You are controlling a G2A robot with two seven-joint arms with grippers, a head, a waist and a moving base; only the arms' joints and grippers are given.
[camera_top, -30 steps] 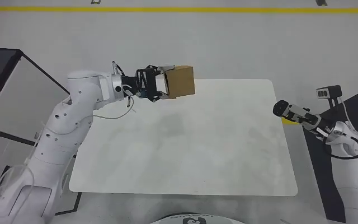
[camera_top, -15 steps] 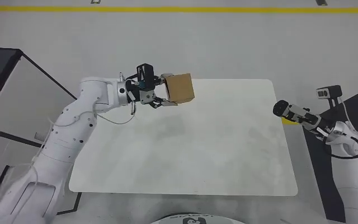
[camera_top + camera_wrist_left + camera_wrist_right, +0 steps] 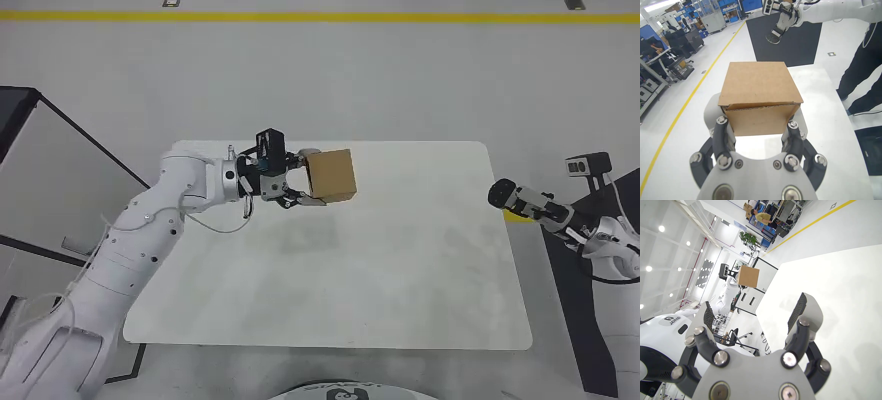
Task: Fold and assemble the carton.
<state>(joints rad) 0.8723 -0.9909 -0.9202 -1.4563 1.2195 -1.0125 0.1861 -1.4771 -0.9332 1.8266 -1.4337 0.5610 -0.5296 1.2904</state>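
Left first: the left tool [image 3: 305, 178] is clamped on the carton [image 3: 332, 176], w/ one finger on each side of its near end. It holds the carton up off the surface [image 3: 400, 290], over the far-middle part. Re progress, the carton looks all but done. In the left wrist view it reads as a squared-up, closed box w/ a flat top panel. The near end flap is tucked in, w/ only a thin, slightly uneven seam under the top edge. The right wrist view, from farther off, shows two more faces, both plain and shut. Judgement: folding is approx. finished. What's left is prob. pressing that end seam home, if it needs it, and setting the box down on the surface. Hard to make out: the underside isn't shown anywhere, so can't say whether the bottom flaps are locked. The tool's pads sit behind the carton's side walls, so how far the grip reaches along them is unclear. The seam's left corner shows a small gap, but whether that is a loose tab or just a cut edge, can't tell. Over at the right, the right tool [image 3: 754, 306] sits just by the surface's right edge. Its jaws are apart w/ nothing between them, and it is well apart from the carton.
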